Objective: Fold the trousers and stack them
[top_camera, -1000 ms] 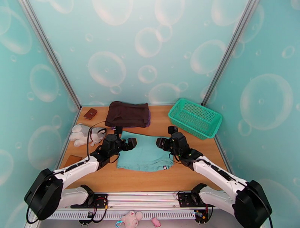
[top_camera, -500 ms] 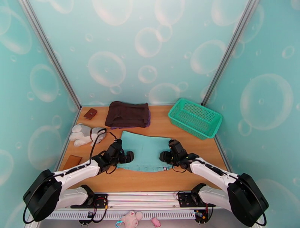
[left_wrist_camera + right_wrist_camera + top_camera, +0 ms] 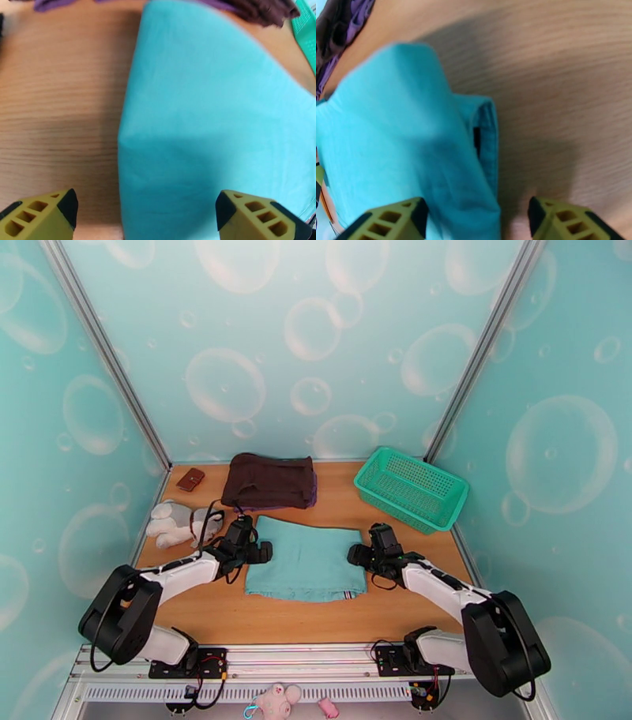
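Note:
The teal trousers (image 3: 306, 562) lie folded into a flat rectangle in the middle of the table, with the striped waistband at the near edge. My left gripper (image 3: 257, 550) is low at their left edge. In the left wrist view it (image 3: 146, 209) is open, and the edge of the trousers (image 3: 217, 118) runs between its yellow fingertips (image 3: 43, 215). My right gripper (image 3: 359, 554) is at the right edge. The right wrist view shows it (image 3: 478, 215) open over the folded edge of the trousers (image 3: 403, 138). Neither gripper holds the cloth.
A dark brown folded garment (image 3: 268, 481) lies just behind the trousers. A green mesh basket (image 3: 411, 489) stands at the back right. A grey and white plush toy (image 3: 178, 523) and a small brown wallet (image 3: 190, 478) are on the left. Bare wood lies along the near edge.
Both grippers came down towards the near edge of the trousers, then moved back and outward to its sides. The right jaws have widened. The cloth now lies flat.

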Available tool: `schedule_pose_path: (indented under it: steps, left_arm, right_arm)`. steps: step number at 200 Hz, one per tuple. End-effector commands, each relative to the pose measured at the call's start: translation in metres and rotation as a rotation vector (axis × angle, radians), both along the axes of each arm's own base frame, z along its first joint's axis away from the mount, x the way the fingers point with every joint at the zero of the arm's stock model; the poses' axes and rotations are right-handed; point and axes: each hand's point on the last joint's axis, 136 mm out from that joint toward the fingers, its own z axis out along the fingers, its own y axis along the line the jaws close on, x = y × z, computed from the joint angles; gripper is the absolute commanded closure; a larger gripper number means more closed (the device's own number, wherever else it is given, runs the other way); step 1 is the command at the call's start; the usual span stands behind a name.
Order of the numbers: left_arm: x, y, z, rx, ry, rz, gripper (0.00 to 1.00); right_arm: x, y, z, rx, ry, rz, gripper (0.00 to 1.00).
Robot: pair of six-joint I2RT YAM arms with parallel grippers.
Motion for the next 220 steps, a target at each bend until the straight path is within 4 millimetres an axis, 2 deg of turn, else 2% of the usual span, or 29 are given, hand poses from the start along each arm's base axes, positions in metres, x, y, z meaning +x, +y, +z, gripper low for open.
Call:
schedule_pose_path:
  steps: [1, 23, 42, 49, 56, 60, 66, 73, 89, 107, 125, 146, 178, 196, 220]
  left_arm:
    - [0.003, -0.037, -0.001, -0.13, 0.001, -0.155, 0.1]
    - [-0.007, -0.077, 0.001, -0.238, 0.027, -0.291, 0.25]
    - [-0.017, -0.117, 0.015, -0.328, 0.031, -0.414, 0.33]
    - [-0.021, -0.134, 0.022, -0.36, 0.034, -0.465, 0.39]
    - [-0.024, -0.149, 0.03, -0.384, 0.032, -0.508, 0.54]
    - [-0.026, -0.155, 0.032, -0.385, 0.037, -0.522, 0.67]
    - [-0.02, -0.168, 0.043, -0.385, 0.017, -0.535, 0.87]
    - [-0.015, -0.175, 0.049, -0.362, 0.02, -0.534, 1.0]
    - [0.011, -0.178, 0.064, -0.276, 0.025, -0.47, 1.0]
    - [0.05, -0.16, 0.084, -0.09, -0.007, -0.321, 1.0]
    - [0.082, -0.158, 0.125, -0.01, -0.073, -0.278, 1.0]
    - [0.112, -0.171, 0.169, 0.014, -0.14, -0.295, 1.0]
    - [0.15, -0.191, 0.213, 0.026, -0.199, -0.28, 1.0]
    - [0.168, -0.192, 0.243, -0.003, -0.263, -0.234, 1.0]
    - [0.186, -0.179, 0.272, -0.053, -0.351, -0.183, 1.0]
  right_arm:
    - [0.008, 0.009, 0.01, 0.033, -0.07, 0.038, 0.29]
    - [0.006, 0.003, 0.017, 0.033, -0.105, 0.021, 0.28]
    - [0.007, -0.003, 0.022, 0.055, -0.126, 0.007, 0.28]
    - [0.007, -0.005, 0.021, 0.058, -0.124, 0.003, 0.28]
    - [0.008, -0.006, 0.021, 0.056, -0.122, 0.004, 0.28]
    - [0.008, -0.007, 0.021, 0.053, -0.119, 0.003, 0.28]
    - [0.01, -0.008, 0.023, 0.05, -0.119, 0.004, 0.27]
    - [0.011, -0.008, 0.024, 0.048, -0.121, 0.006, 0.27]
    - [0.015, -0.006, 0.033, 0.055, -0.148, 0.015, 0.27]
    - [0.017, -0.007, 0.042, 0.057, -0.172, 0.018, 0.27]
    - [0.016, -0.009, 0.047, 0.058, -0.191, 0.016, 0.27]
    - [0.012, -0.014, 0.046, 0.06, -0.197, 0.006, 0.27]
    - [0.007, -0.016, 0.038, 0.077, -0.179, 0.011, 0.27]
    - [0.005, -0.017, 0.034, 0.077, -0.169, 0.018, 0.27]
    - [0.005, -0.017, 0.034, 0.083, -0.179, 0.019, 0.27]
